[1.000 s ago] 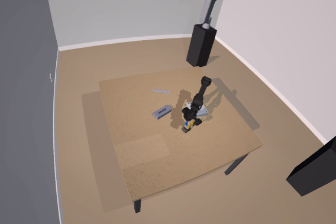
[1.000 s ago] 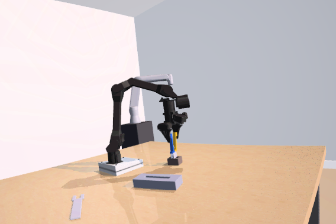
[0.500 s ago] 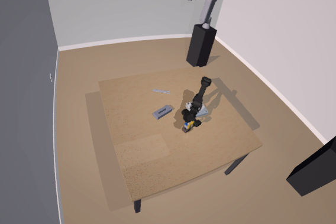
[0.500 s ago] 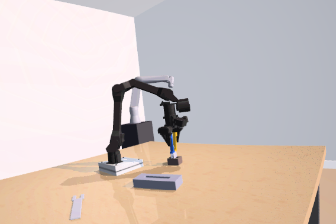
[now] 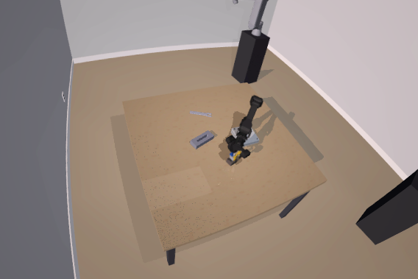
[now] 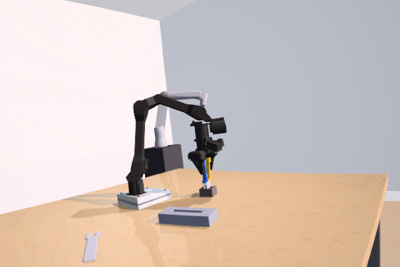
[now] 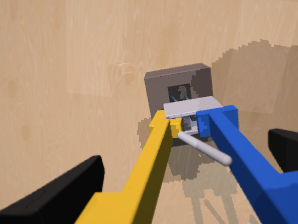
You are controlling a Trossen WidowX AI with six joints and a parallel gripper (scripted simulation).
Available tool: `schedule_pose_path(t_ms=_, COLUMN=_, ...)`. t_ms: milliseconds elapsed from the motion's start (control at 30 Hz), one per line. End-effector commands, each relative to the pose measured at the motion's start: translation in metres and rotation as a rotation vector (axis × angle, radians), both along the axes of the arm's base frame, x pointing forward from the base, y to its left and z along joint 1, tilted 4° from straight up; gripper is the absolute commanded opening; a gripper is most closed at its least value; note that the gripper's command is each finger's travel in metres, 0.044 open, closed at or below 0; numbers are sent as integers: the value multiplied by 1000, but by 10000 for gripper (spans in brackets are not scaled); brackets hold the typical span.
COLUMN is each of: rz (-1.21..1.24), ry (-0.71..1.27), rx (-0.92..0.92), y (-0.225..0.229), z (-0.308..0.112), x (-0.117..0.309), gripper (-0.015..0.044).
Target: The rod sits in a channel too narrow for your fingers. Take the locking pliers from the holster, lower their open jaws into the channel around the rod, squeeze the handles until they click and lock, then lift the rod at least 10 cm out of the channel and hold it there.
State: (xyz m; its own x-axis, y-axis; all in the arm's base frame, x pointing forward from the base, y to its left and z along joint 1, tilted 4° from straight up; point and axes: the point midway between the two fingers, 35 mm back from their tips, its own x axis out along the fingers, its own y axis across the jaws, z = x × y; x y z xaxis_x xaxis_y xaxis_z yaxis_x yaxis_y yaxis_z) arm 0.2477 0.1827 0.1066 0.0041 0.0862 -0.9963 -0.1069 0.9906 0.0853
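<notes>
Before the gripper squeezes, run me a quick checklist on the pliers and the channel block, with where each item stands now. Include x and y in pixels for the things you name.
1. Gripper (image 5: 240,148) (image 6: 203,170) open around the handles: ok, one finger outside each.
2. Yellow handle (image 6: 208,168) (image 7: 145,172) and blue handle (image 6: 205,171) (image 7: 240,150) spread apart: ok.
3. Pliers' lower end seated in the holster (image 5: 231,162) (image 6: 208,192) (image 7: 156,89): ok.
4. Fingers touching the handles: not ok, gaps show on both sides in the wrist view.
5. Rod visible in the channel block (image 5: 202,142) (image 6: 186,218): cannot tell, the slot looks dark.

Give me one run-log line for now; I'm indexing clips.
gripper: open, around handles | pliers: in holster | lift: not done
</notes>
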Motion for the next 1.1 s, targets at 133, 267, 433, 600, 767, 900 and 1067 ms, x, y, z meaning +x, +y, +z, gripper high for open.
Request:
schedule_pose_path(t_ms=133, rz=1, ry=1, rx=2, y=1, z=0, x=0, gripper=408)
schedule_pose_path(t_ms=267, rz=1, ry=1, rx=2, y=1, z=0, x=0, gripper=403)
schedule_pose_path(t_ms=433, rz=1, ry=1, rx=2, y=1, z=0, x=0, gripper=396)
schedule_pose_path(t_ms=600, rz=1, ry=1, rx=2, y=1, z=0, x=0, gripper=389)
schedule_pose_path(t_ms=767, rz=1, ry=1, rx=2, y=1, z=0, x=0, gripper=383)
schedule_pose_path(t_ms=900, rz=1, ry=1, rx=2, y=1, z=0, x=0, gripper=377)
schedule_pose_path(t_ms=1067, rz=1, ry=1, rx=2, y=1, z=0, x=0, gripper=371)
